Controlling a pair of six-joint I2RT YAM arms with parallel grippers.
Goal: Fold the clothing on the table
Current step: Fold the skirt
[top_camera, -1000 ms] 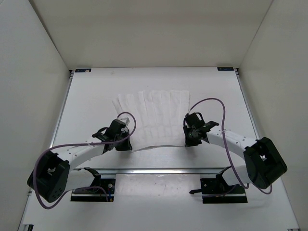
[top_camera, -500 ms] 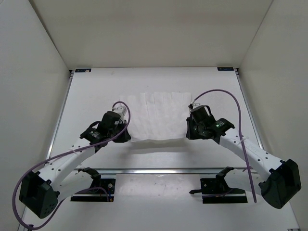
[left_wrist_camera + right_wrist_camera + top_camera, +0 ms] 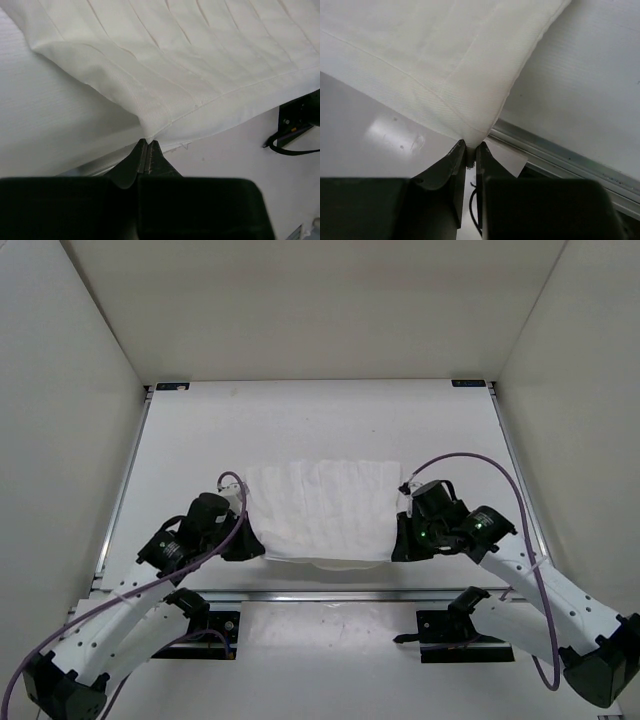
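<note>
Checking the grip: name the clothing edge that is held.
The near edge of the clothing: left tool and right tool each pinch one end. The far edge lies free on the table.

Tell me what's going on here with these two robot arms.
The two arms are folding the white pleated clothing on the table. The left gripper is shut on its near left corner and the right gripper on its near right corner. The fabric spans between them, close to the table's front rail.
</note>
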